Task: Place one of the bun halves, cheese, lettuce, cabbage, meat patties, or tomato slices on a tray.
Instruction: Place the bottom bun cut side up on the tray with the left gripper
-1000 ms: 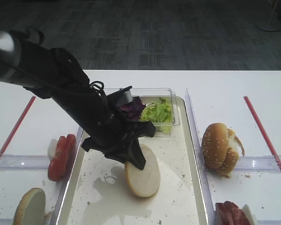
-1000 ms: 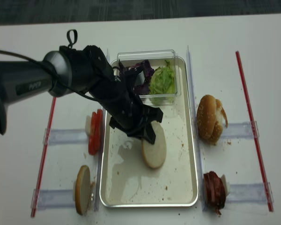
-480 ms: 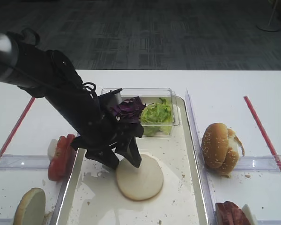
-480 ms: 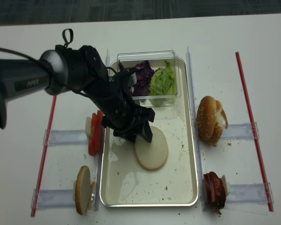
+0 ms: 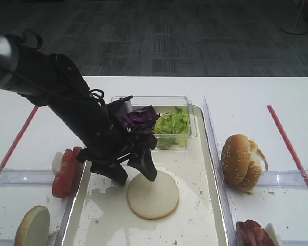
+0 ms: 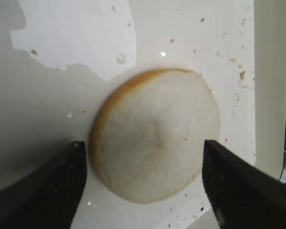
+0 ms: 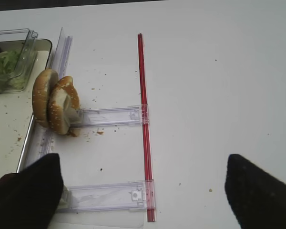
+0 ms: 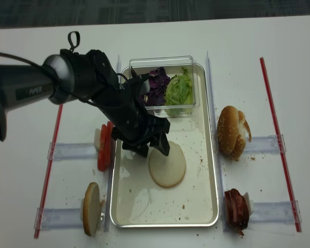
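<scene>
A pale bun half (image 5: pixel 153 195) (image 8: pixel 167 165) (image 6: pixel 155 138) lies flat, cut side up, in the middle of the metal tray (image 5: pixel 192 159) (image 8: pixel 196 150) (image 6: pixel 62 47). My left gripper (image 5: pixel 133 177) (image 8: pixel 152 150) (image 6: pixel 145 191) hangs just over the bun's left edge. It is open, with one black finger over the bun's edge and the other left of the bun. My right gripper (image 7: pixel 143 200) is open over bare table right of the tray, with nothing between its fingers.
A clear tub at the tray's far end holds purple cabbage (image 5: pixel 139 119) (image 8: pixel 157 85) and lettuce (image 5: pixel 172 124) (image 8: pixel 178 89). Tomato slices (image 5: pixel 66 171) (image 8: pixel 104 146) and another bun half (image 5: pixel 33 225) (image 8: pixel 90 208) stand left of the tray. A sesame bun (image 5: pixel 241 161) (image 7: pixel 55 101) and meat patties (image 5: pixel 251 233) (image 8: pixel 236 209) stand right of it.
The bun half stood on edge in my shut left gripper. The gripper opened and drew slightly back, and the bun now lies flat on the tray.
</scene>
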You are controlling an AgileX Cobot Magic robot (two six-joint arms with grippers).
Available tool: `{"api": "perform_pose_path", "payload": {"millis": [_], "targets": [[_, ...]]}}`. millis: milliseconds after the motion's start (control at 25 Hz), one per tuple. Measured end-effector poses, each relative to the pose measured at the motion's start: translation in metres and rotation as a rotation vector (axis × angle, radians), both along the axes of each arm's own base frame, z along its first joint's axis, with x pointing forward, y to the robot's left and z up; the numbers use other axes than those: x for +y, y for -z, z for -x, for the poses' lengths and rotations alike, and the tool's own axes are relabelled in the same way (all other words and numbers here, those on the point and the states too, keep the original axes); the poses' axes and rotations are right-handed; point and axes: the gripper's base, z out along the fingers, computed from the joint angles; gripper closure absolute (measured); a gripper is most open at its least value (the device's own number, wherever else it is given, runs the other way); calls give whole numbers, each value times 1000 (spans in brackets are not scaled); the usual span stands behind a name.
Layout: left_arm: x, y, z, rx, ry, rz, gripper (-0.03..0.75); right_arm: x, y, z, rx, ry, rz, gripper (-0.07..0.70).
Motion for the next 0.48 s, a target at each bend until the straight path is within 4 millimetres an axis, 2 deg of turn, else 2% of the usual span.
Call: {"api": "perform_pose_path", "payload": {"millis": [120, 480], "targets": [[1, -14, 1, -39, -1, 15, 243, 0, 0, 0, 0, 0, 0, -67], [5, -82, 14, -180, 3, 101, 243, 0, 0, 0, 0, 0, 0, -67]]}}
